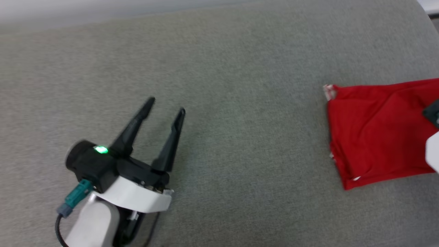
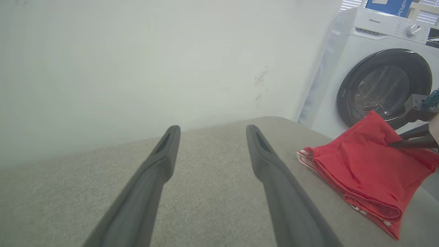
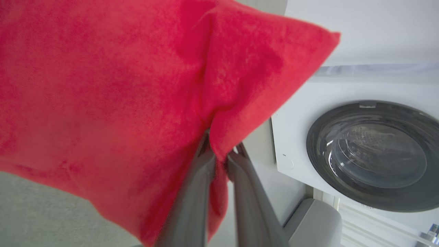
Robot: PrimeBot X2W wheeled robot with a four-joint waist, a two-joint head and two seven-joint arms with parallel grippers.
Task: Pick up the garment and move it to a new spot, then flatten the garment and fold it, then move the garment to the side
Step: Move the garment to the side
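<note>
Left pincer: I see the left gripper (image 1: 166,105) at the lower left of the head view, fingers spread wide, nothing between them, over bare fabric.
Right pincer: in the right wrist view the right gripper (image 3: 221,147) is nearly closed, pinching a fold of the garment (image 3: 103,103).
Garment: folded red cloth at the right middle of the head view (image 1: 374,133), running off the right edge. A bit of red-and-white trim shows at its upper left corner. In the left wrist view its layers are stacked, and one corner is lifted.
Open room: a wide stretch of cushion (image 1: 240,68) lies between my left gripper and the garment's left edge, which are well apart.
Edges: the cushion's far edge runs along the top of the head view. In the left wrist view it rounds off near the wall (image 2: 137,68).
Surface: grey-green woven fabric, soft-looking.
Room: pale wall with a few scuff marks. A white washing machine (image 2: 377,85) with a dark round door stands just past the garment.
Writing: "Hisense" (image 2: 374,21) is on the machine's top panel. A blue sign (image 2: 387,5) above it has white letters cut off by the frame, and I cannot read them whole.
</note>
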